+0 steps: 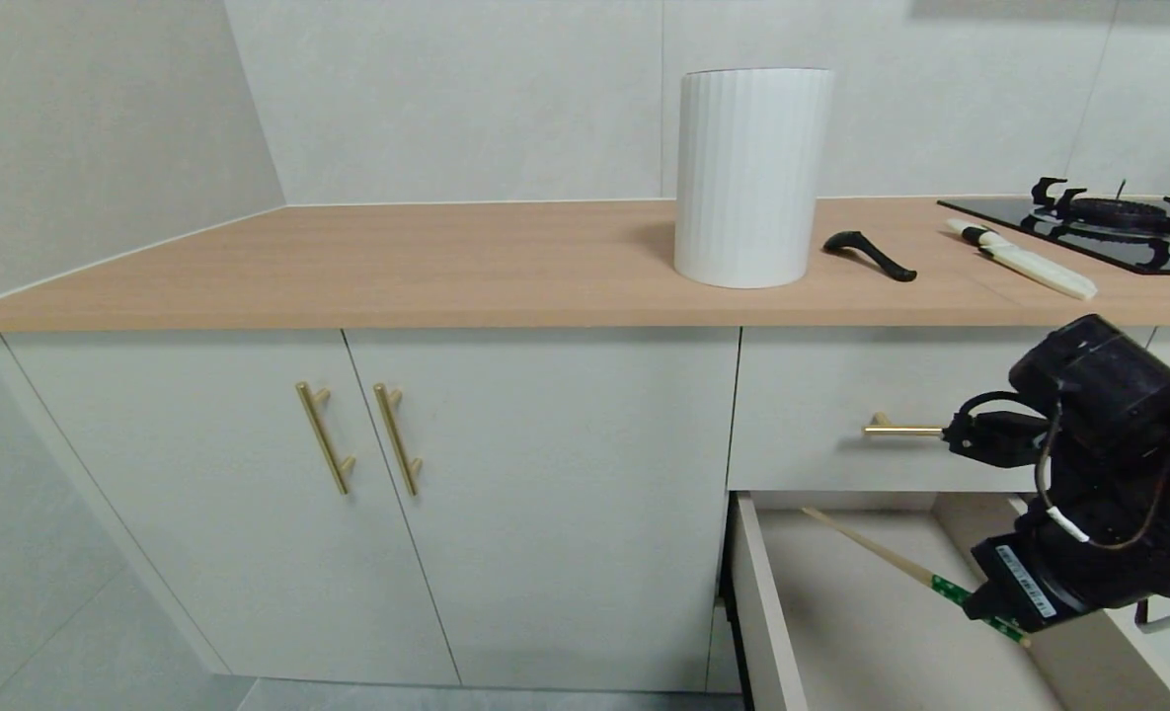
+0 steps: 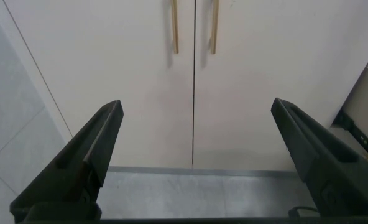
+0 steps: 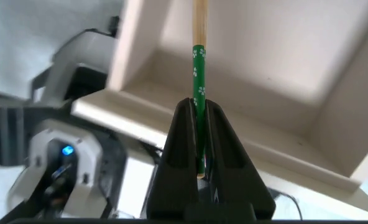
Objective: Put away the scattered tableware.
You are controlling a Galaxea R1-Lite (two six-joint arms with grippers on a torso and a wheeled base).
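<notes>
My right gripper (image 1: 989,607) (image 3: 199,134) is shut on a wooden chopstick (image 1: 886,558) (image 3: 199,56) with a green patterned end. The stick slants over the open drawer (image 1: 757,602) (image 3: 265,50) below the counter, its bare tip toward the drawer's back left. On the wooden counter (image 1: 446,262) lie a black-handled utensil (image 1: 869,253) and a white knife (image 1: 1024,259), to the right of a tall white ribbed holder (image 1: 750,176). My left gripper (image 2: 193,155) is open, low in front of the closed cabinet doors (image 2: 193,81), with nothing between its fingers.
A gas hob (image 1: 1108,225) sits at the counter's far right. A closed drawer with a gold handle (image 1: 900,430) is just above the open one. Two gold handles (image 1: 357,437) mark the double cabinet doors on the left. Grey tiled floor (image 2: 196,193) lies below.
</notes>
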